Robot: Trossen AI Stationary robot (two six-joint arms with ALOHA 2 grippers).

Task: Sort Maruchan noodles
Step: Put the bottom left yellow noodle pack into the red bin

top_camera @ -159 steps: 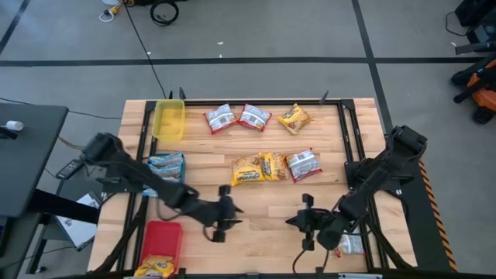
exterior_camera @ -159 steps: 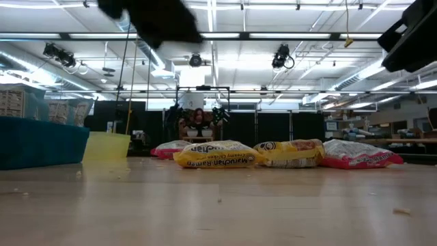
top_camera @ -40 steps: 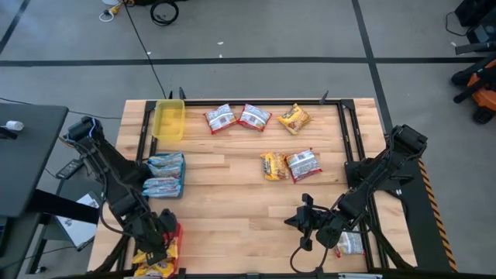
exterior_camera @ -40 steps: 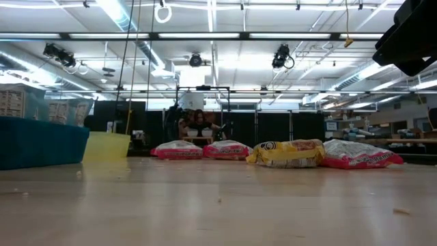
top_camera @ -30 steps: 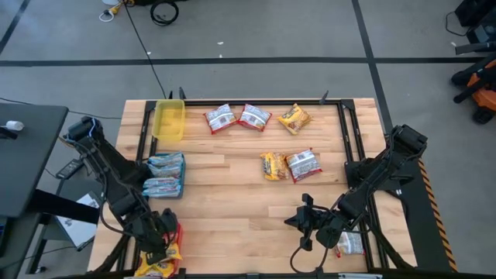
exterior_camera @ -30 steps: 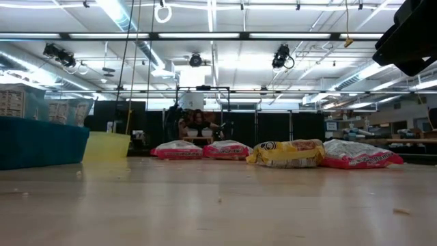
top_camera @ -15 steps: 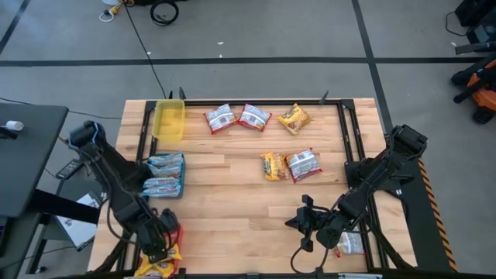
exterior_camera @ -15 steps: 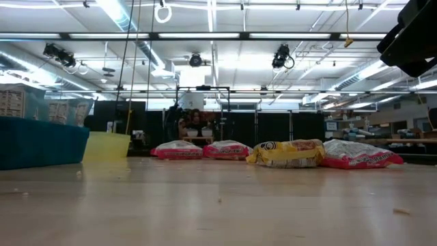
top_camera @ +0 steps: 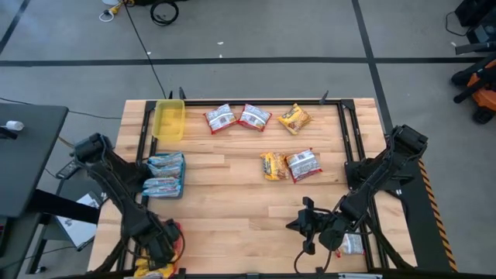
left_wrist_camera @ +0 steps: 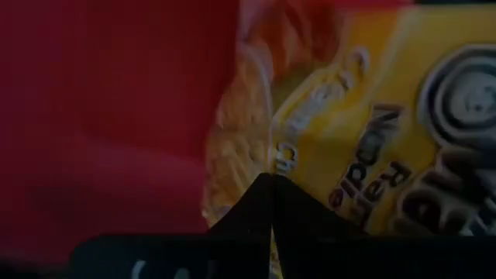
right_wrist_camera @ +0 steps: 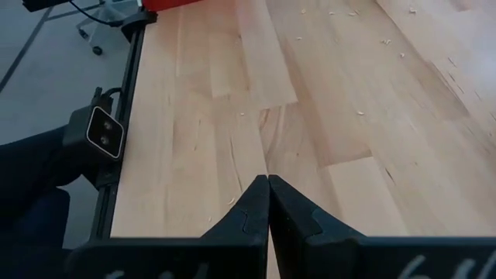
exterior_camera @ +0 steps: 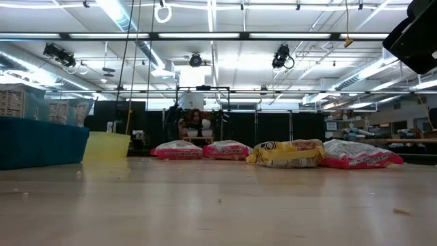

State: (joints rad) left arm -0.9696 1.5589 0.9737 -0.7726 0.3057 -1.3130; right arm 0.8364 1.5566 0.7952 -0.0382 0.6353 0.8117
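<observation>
Two red-and-white noodle packets and a yellow one lie along the far edge. A yellow packet and a red-and-white one lie mid-table. Pale blue-white packets fill a blue tray at the left. My left gripper is shut, pointing steeply down over the red tray at the near left corner. A yellow packet lies in that tray. My right gripper hangs shut above bare wood near the front edge. My left gripper comes from above with its shut fingertips right over the far edge of the yellow packet in the red tray. Nothing shows between the fingers. I cannot tell whether the tips touch the packet.
A yellow tray stands at the far left corner. One more red-and-white packet lies beside the right arm at the near right. Black rails run along the table's left and right sides. Bare wood lies between the two grippers.
My left arm has leaned forward and my left gripper has sunk toward the red tray and the table's near edge, tipping more steeply down. The yellow packet stays in the tray. Over five seconds a yellow packet has gone from mid-table.
</observation>
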